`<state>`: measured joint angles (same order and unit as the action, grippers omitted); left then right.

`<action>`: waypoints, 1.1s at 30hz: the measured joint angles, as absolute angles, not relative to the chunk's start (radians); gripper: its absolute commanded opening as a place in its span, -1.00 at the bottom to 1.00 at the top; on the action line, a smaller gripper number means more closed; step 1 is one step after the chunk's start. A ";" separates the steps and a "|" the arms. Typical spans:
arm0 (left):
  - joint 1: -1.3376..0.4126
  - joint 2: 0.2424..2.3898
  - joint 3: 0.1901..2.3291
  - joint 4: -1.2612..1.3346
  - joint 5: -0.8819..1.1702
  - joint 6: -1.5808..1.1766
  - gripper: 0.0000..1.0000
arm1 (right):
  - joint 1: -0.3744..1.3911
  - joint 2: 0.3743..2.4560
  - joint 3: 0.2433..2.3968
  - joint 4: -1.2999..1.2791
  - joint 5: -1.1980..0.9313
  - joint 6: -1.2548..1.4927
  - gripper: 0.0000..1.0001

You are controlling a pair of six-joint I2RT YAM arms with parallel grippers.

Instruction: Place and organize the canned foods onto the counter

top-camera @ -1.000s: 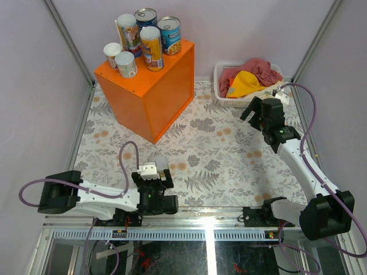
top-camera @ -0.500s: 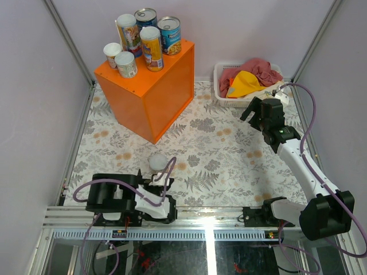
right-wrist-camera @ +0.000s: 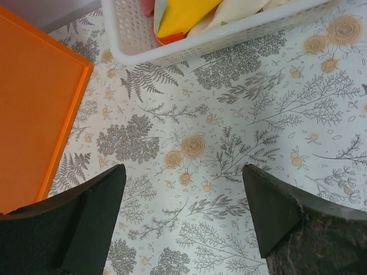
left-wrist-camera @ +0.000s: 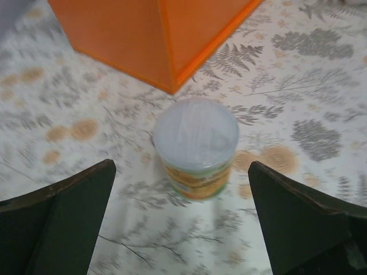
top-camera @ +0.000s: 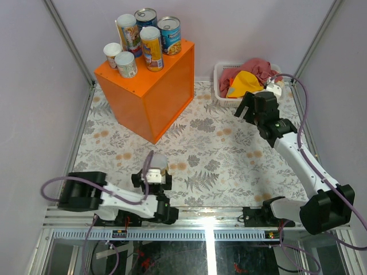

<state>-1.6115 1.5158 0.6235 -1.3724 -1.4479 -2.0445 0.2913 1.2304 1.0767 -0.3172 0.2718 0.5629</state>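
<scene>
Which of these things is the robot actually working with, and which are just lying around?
Part of the job:
- six cans already standing on the counter
- orange counter
- one can upright on the table

Just lying about:
- white basket
- red and yellow cloths in it

The orange counter [top-camera: 150, 97] at upper left looks smooth and matt, two cans [top-camera: 170, 31] on it show shiny metal tops, the short can [left-wrist-camera: 196, 146] below has a frosted plastic lid, and the white perforated plastic basket [right-wrist-camera: 229, 34] holds soft cloths [top-camera: 252, 77].
</scene>
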 measured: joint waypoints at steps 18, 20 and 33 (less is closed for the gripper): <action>-1.535 1.010 0.386 -0.445 -1.170 -1.127 0.99 | 0.329 1.258 1.110 -0.376 0.299 0.524 0.80; -1.527 1.008 0.366 -0.410 -1.171 -1.097 0.99 | 0.329 1.253 1.110 -0.376 0.299 0.522 0.80; -1.316 1.086 0.311 -0.096 -1.177 -0.884 0.99 | 0.329 1.248 1.110 -0.375 0.299 0.512 0.80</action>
